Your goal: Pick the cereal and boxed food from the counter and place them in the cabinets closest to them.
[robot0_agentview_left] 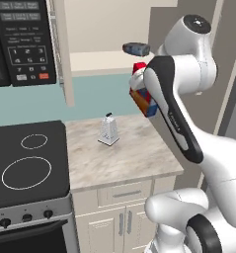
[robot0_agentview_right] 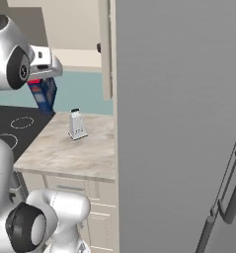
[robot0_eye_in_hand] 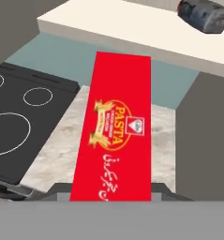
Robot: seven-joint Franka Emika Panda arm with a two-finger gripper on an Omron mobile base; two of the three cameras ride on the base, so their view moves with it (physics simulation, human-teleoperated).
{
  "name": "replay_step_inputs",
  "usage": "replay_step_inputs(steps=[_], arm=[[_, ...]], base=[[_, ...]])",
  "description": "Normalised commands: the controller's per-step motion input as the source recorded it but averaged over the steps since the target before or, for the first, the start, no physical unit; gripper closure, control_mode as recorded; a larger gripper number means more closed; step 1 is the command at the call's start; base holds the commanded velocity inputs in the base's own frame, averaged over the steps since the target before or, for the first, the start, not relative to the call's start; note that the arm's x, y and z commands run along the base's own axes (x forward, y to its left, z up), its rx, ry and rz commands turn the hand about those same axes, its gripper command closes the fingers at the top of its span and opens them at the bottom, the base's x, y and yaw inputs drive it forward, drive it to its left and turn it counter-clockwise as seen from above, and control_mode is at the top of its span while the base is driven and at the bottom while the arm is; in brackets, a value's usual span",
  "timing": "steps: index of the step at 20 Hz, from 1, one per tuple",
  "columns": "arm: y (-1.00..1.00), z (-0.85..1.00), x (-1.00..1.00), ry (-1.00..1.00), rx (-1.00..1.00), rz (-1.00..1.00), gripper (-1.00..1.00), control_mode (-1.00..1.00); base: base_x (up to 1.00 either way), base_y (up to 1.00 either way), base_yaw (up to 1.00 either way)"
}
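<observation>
Above the counter (robot0_agentview_left: 124,153), end effector (robot0_eye_in_hand: 111,192) gripping boxed food (robot0_eye_in_hand: 114,150), grater (robot0_agentview_left: 108,130) below

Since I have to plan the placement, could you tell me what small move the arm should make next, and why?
Probably raise the boxed food a little further, then push it forward. The gripper holds it below the cabinet shelf, so its top edge would likely hit the shelf front otherwise. A dark canister already sits there; aim beside it.

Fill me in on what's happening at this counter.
The robot arm holds a boxed food package, red-faced with blue sides, in its pincer, lifted above the counter just below the open wall cabinet's shelf. A dark rounded canister already sits on that shelf. A metal grater stands on the counter beside the stove.
</observation>
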Motion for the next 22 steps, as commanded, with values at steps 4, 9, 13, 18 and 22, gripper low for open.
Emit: replay_step_inputs(steps=[4,9,13,18,22], arm=[[0.00,0.45,-0.08,-0.18,0.00,0.00,1.00,-1.00],[0.00,0.53,-0.12,-0.17,0.00,0.00,1.00,-1.00],[0.00,0.36,-0.10,-0.17,0.00,0.00,1.00,-1.00],[0.00,0.08,-0.01,-0.09,0.00,0.00,1.00,-1.00],[0.00,0.30,0.03,-0.05,0.05,0.00,1.00,-1.00]], base=[[0.00,0.00,0.00],[0.00,0.00,0.00],[0.00,0.00,0.00],[0.00,0.00,0.00],[0.00,0.00,0.00]])
